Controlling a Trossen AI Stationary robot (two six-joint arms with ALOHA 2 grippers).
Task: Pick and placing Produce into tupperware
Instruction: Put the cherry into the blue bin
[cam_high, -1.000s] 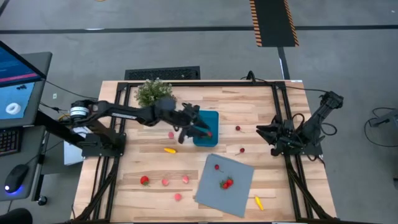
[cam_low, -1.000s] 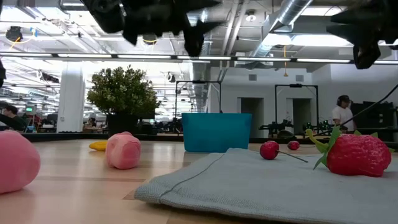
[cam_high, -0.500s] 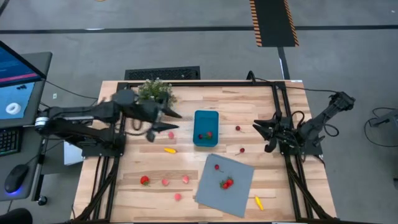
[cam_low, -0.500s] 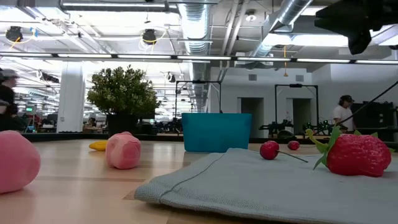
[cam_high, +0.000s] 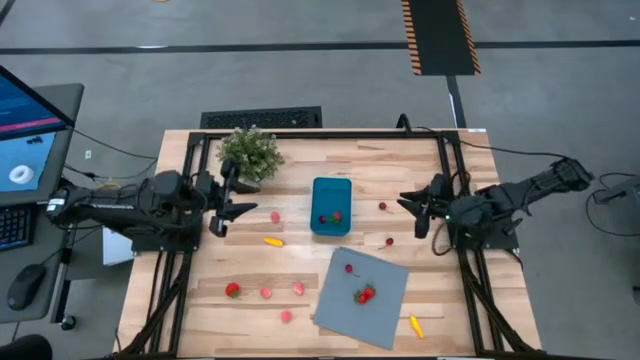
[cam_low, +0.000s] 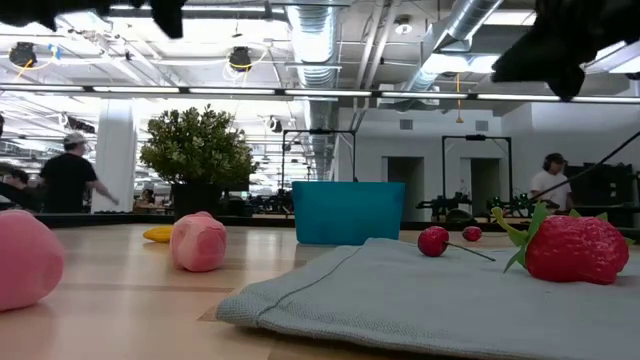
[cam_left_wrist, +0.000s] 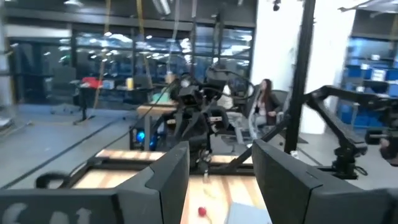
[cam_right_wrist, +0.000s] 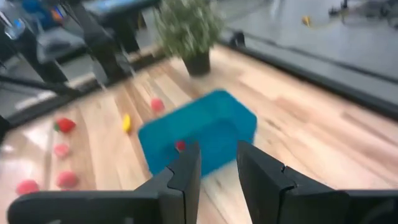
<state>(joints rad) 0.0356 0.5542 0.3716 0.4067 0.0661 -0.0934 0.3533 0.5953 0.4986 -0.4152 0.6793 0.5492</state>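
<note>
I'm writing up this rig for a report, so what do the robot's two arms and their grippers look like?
Both arms are dark, nearly black, slim and jointed. The left arm has a silvery ring near its base. Each ends in a two-finger gripper: left gripper, right gripper, with flat, blocky dark fingers. Black cables trail behind the right arm.

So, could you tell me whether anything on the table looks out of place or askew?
The grey-blue sheet lies skewed to the table edges, one corner just short of the front. Otherwise nothing stands out: the tupperware sits upright and square.

A wooden table (cam_high: 420, 170) is carrying a teal tub (cam_high: 330, 207), potted plant (cam_high: 249, 152), grey sheet (cam_high: 362, 297) and scattered toy produce (cam_high: 266, 293).
</note>
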